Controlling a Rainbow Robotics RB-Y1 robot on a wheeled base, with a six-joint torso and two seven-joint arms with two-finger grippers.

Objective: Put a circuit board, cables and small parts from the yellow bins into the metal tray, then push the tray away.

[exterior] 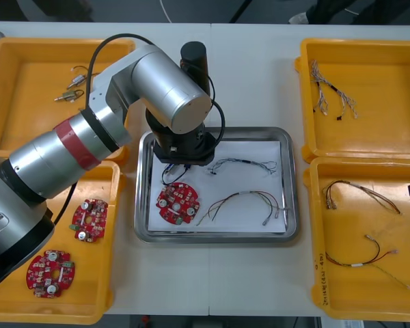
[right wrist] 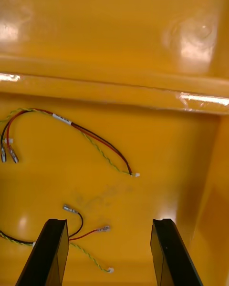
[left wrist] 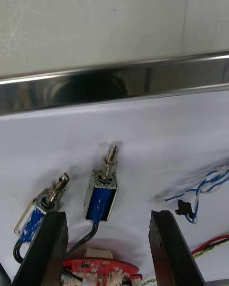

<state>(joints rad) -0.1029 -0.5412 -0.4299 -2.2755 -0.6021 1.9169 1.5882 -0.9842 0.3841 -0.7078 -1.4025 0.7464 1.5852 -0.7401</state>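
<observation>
Left gripper (left wrist: 109, 214) over tray (left wrist: 114, 83), fingers spread wide, gripping nothing; two parts (left wrist: 101, 198) lie on its white floor, one between the fingers, near board (exterior: 178, 203). Advise lifting straight up so neither part is dragged. Right gripper (right wrist: 109, 224), likewise spread and empty, over a bin (right wrist: 114, 38)

Nothing legible; dark marks on one yellow bin (exterior: 319, 273) defy reading

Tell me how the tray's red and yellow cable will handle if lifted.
Probably floppy: the cable lies in loose curves and would droop. Likely light: thin wires. Its splayed ends might snag the board beside it. The left hand hovers above the tray.
</observation>
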